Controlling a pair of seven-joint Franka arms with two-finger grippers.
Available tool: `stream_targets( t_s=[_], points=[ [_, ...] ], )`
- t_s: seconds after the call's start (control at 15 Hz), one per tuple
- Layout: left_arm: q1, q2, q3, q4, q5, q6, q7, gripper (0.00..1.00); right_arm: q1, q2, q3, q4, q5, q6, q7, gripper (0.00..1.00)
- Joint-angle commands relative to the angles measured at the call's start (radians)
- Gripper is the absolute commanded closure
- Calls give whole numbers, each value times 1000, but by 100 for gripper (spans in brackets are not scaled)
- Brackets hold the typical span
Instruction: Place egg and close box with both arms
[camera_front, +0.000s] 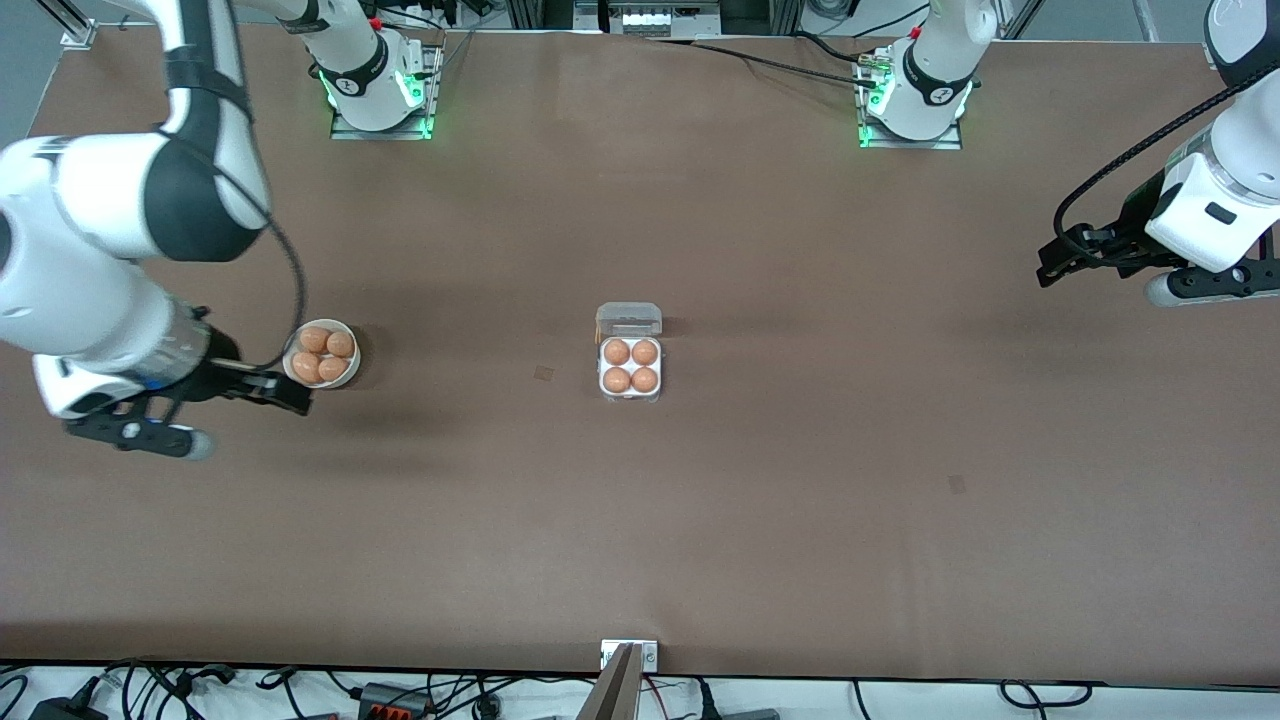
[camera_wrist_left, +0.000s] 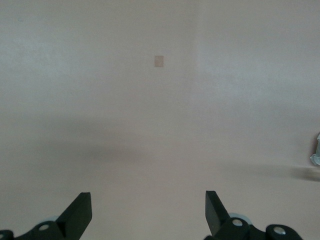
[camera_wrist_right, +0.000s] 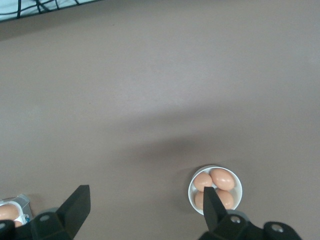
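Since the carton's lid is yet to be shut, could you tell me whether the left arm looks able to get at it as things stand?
Probably yes. The left gripper hangs open over bare table at its own arm's end, and nothing lies between it and the carton, whose clear lid stands open. The right gripper is over by the bowl.

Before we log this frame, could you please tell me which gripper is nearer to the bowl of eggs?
The right one. The right gripper hangs right beside the bowl, while the left gripper waits at the left arm's end of the table.
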Motion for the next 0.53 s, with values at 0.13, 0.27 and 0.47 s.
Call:
stream_targets(
  t_s=[0.13,0.27,0.47],
  points=[
    [1,4,-4,9,26,-21,-2,0,-219,-102,230,-1,-103,-57,-3,0],
    [1,6,-4,9,26,-21,9,0,-312,-128,322,-5,-164,-80,-23,0],
    [1,9,-4,9,26,-21,10,0,-391,-150,370,-12,-191,-86,-124,0]
  ],
)
